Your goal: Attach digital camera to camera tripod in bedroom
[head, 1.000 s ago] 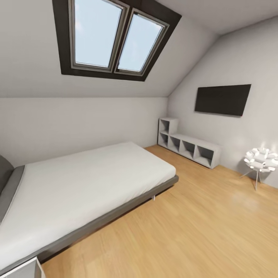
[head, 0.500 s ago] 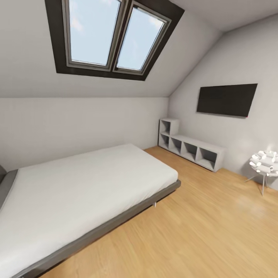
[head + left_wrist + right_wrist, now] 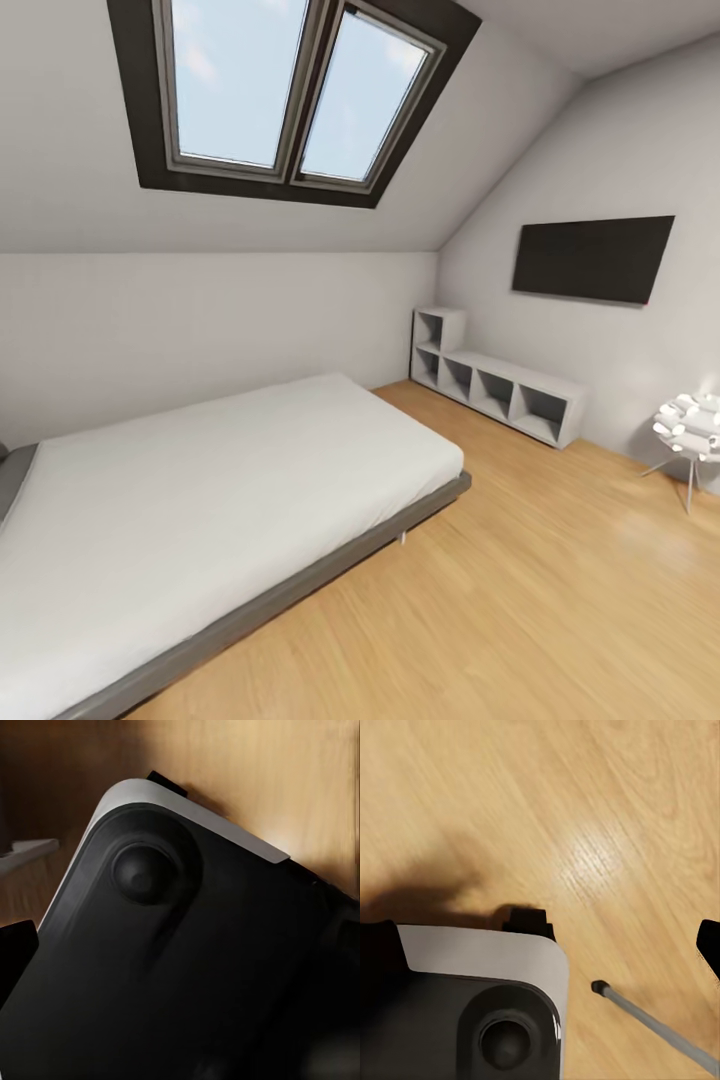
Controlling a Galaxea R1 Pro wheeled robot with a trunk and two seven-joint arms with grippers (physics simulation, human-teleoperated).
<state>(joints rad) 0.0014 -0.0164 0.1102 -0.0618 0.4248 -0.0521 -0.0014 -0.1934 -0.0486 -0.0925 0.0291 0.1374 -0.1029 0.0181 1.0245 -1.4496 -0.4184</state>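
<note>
We cannot tell how our claws stand; both wrist views look past our black base (image 3: 187, 967) onto wood floor (image 3: 607, 802). In the bedroom, the white cube shelves (image 3: 497, 385) hold nothing; a silver tripod leg (image 3: 656, 1024) crosses the floor

The bedroom walls (image 3: 200, 320) are white, sloping up to a skylight (image 3: 285, 95) with a dark brown surround, grey frames and pale blue sky in its panes. The bed (image 3: 200, 500) has a white mattress on a grey frame. The floor (image 3: 540, 610) is light honey-coloured wood with a fine grain. The cube shelves (image 3: 495, 385) are white with grey insides, the wall screen (image 3: 592, 258) is black, and the lamp (image 3: 690, 425) is white on thin grey legs. In the wrist views the robot's base (image 3: 472, 1020) is glossy black edged in white
</note>
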